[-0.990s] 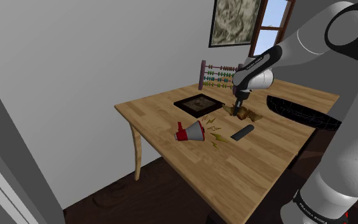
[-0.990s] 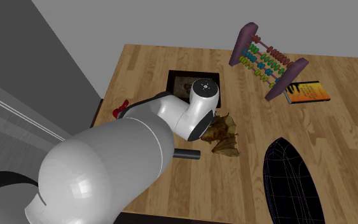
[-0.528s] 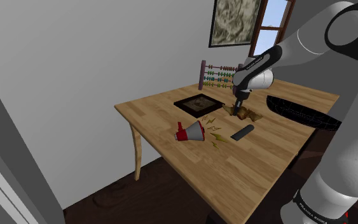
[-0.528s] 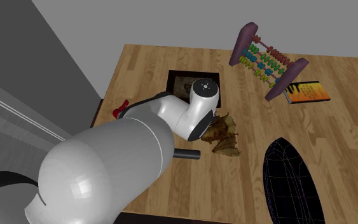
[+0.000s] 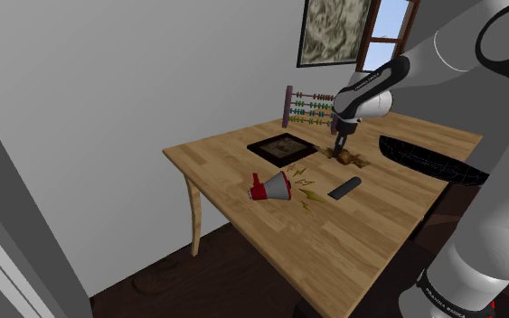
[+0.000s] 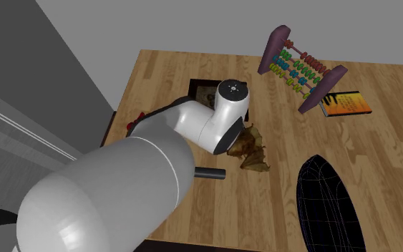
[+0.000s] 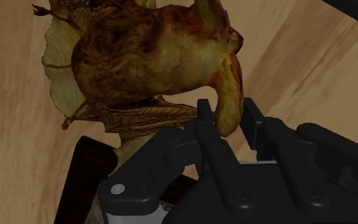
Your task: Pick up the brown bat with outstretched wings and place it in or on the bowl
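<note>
White arm with dark joints; black claw showing screws.

- Plain grey wall stood behind wooden table.
- Table leg was pale and curved.
- Dark brown floor lay below.
- Brown-framed window showed blue, beside framed picture.

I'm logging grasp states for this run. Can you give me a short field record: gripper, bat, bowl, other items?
gripper: shut on bat's wing
bat: brown, clasped between the fingers; lifted or not, cannot tell
bowl: black, apart from bat, bat not in it
table: wooden
others: abacus, frame, megaphone, black bar, book
</note>
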